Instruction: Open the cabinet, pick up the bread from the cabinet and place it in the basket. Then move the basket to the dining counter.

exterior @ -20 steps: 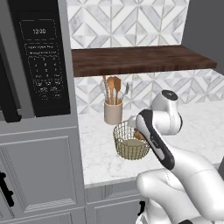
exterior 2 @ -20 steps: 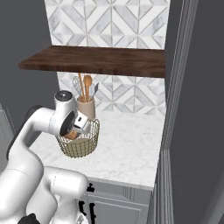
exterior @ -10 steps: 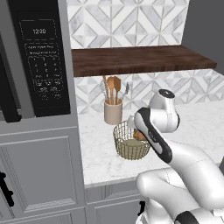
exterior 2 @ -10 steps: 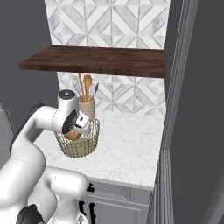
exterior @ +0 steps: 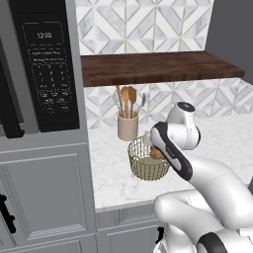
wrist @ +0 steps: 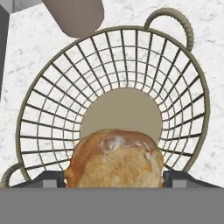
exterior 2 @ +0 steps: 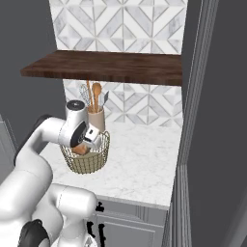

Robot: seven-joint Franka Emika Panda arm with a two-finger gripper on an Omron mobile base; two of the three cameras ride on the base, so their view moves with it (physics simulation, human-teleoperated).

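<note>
since a second ago the claw (wrist: pixel 114 175) has been lowered slightly, still clenched on the bread (wrist: pixel 114 158) just above the basket (wrist: pixel 183 87) on the worktop (exterior: pixel 222 133), so release seems due.

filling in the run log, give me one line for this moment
phase: placing | gripper: shut on round golden-brown bread | position: over brass-coloured wire basket | bread not yet released | basket on marble worktop

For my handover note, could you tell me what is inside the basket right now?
The bread, held by the gripper, is over the basket's bare beige base. The bun covers the near part of the base.
</note>
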